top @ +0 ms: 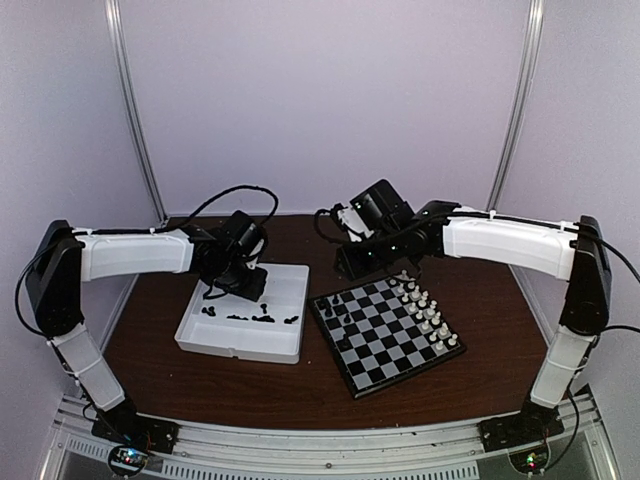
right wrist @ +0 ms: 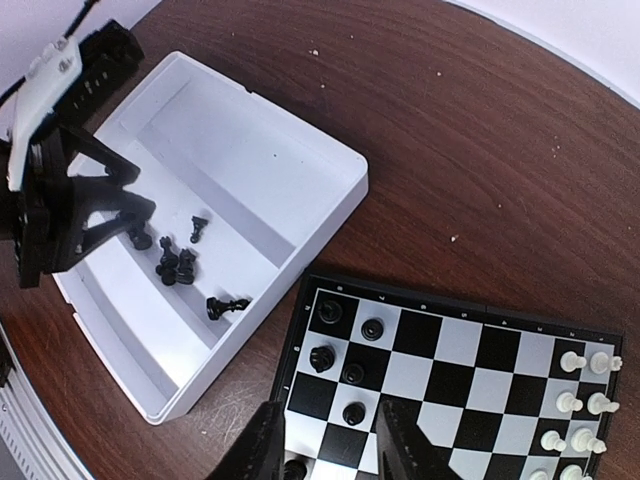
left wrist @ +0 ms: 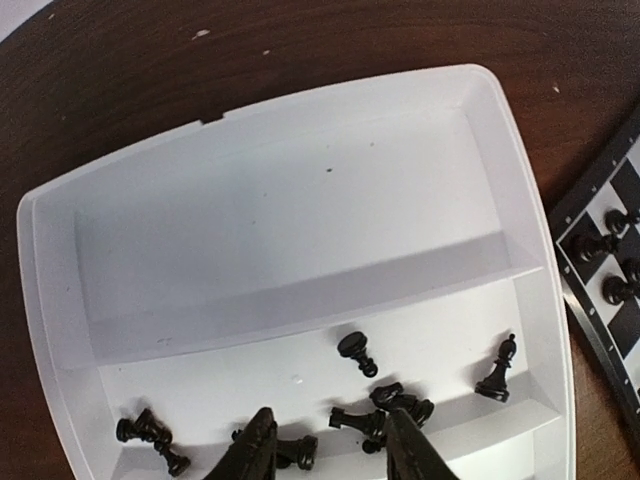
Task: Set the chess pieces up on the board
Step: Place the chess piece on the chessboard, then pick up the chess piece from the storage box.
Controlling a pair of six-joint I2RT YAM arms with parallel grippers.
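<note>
**Left arm lines up on loose pieces in the tray**

The left gripper hangs low over the white tray, fingers parted and grasping nothing. That fits a pick being lined up, since the unplaced black chess pieces are in this tray. They lie toppled in a loose scatter in the compartment on the arm-base side of the tray's dividing wall; the larger compartment beyond the wall holds none. A few of them lie below the gap between the fingertips. A pawn sits just past the tips, toward the dividing wall. A bishop lies on its side off to the side, near the tray wall that faces the board.

The board lies just beside the tray. The right gripper hovers over the board edge nearest the tray, its fingers likewise apart and empty. I judge it is waiting there or checking, because the few black pieces already placed stand on the squares closest to the tray. The white pieces line the board's side farthest from the tray.
</note>
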